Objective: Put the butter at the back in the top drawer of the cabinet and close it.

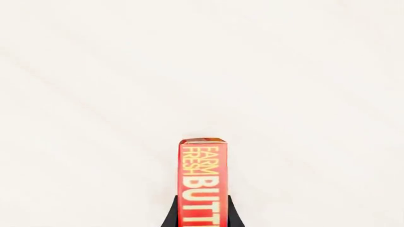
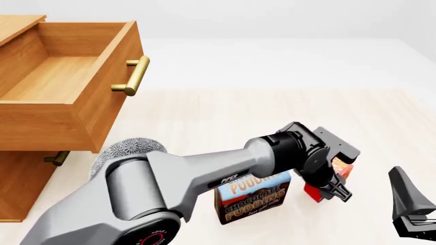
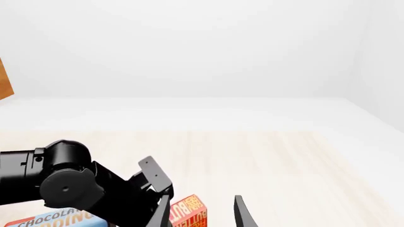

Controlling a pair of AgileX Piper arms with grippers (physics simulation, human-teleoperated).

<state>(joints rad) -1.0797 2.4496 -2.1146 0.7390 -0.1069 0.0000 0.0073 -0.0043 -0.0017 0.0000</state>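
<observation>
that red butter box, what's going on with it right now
The left pincer is shut on the small red butter box, near the upright blue-and-brown chocolate pudding box on the pale table. The light-brown wooden cabinet's top drawer is pulled open and looks empty, so the butter is not in it yet. The right pincer waits open at the right edge, holding nothing.

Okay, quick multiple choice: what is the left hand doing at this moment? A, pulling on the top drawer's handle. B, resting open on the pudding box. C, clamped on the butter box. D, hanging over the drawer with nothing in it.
C: the left wrist view shows the left hand with its fingers pressed against both sides of the butter, while the top drawer stands pulled open, away from that hand.
</observation>
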